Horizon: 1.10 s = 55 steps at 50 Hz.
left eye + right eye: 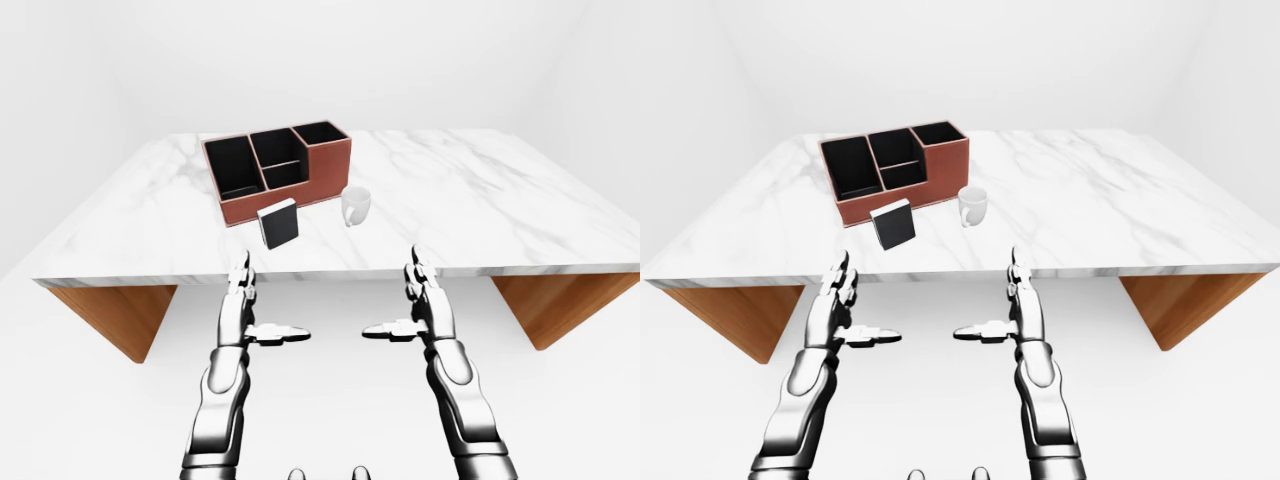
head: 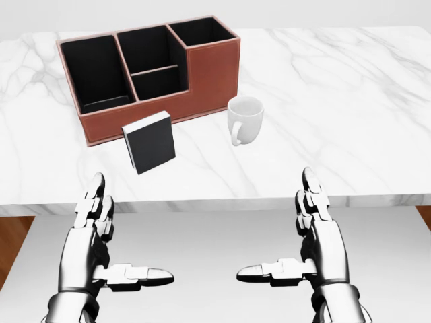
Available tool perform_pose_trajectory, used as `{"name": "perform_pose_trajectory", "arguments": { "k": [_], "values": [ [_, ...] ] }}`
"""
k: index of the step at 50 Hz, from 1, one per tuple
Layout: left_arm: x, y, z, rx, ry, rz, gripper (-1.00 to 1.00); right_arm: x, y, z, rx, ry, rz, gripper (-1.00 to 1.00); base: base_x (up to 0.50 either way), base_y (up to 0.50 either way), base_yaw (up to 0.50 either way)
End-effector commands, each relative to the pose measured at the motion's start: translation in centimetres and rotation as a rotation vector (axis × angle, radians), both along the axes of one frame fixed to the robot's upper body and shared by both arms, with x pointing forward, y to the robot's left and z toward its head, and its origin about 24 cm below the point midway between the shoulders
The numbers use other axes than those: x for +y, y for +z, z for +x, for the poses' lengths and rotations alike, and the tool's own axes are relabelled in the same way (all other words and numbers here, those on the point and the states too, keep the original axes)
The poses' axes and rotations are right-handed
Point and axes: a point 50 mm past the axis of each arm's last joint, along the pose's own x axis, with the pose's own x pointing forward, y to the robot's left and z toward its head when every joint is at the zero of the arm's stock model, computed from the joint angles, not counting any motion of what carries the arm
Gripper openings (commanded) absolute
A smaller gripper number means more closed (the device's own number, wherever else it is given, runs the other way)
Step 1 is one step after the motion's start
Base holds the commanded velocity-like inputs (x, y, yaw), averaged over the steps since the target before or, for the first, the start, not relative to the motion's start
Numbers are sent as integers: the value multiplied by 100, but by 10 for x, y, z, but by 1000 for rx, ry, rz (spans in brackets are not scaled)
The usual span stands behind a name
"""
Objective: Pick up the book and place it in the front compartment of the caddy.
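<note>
A small black book [image 2: 149,141] with a white page edge stands upright on the marble table [image 2: 350,101], just below the red-brown caddy [image 2: 213,74] in the head view. The caddy has several black compartments, all open at the top. My left hand [image 2: 111,235] hovers open below the table's near edge, left of the book, with its thumb pointing inward. My right hand [image 2: 296,232] mirrors it on the right, open and empty. Neither hand touches anything.
A white mug [image 2: 244,119] stands right of the book, close to the caddy's lower right corner. The table rests on brown wooden supports [image 1: 115,315] at both ends. White floor and walls surround it.
</note>
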Motion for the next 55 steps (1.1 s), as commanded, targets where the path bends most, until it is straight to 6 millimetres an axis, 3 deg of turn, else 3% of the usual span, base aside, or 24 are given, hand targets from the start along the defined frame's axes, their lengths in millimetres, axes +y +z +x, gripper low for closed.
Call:
{"name": "perform_pose_trajectory", "arguments": {
  "k": [1, 13, 22, 34, 42, 55],
  "values": [
    [5, 2, -1, -1, -4, 2, 100, -6, 4, -2, -4, 8, 2, 100, 0, 0, 0],
    [6, 12, -3, -10, -5, 0, 100, -7, 12, -2, -8, 4, 5, 100, 0, 0, 0],
    [7, 31, -7, -83, -7, 6, 100, -10, 22, -1, -45, -3, 5, 100, 0, 0, 0],
    [12, 64, -14, -224, 4, 21, 100, -15, 66, -6, -235, -17, 21, 100, 0, 0, 0],
    [13, 76, -17, -277, 6, 30, 100, -17, 75, -8, -276, -14, 31, 100, 0, 0, 0],
    [14, 83, -21, -308, 5, 43, 100, -17, 83, -12, -309, -11, 42, 100, 0, 45, 0]
  ]
}}
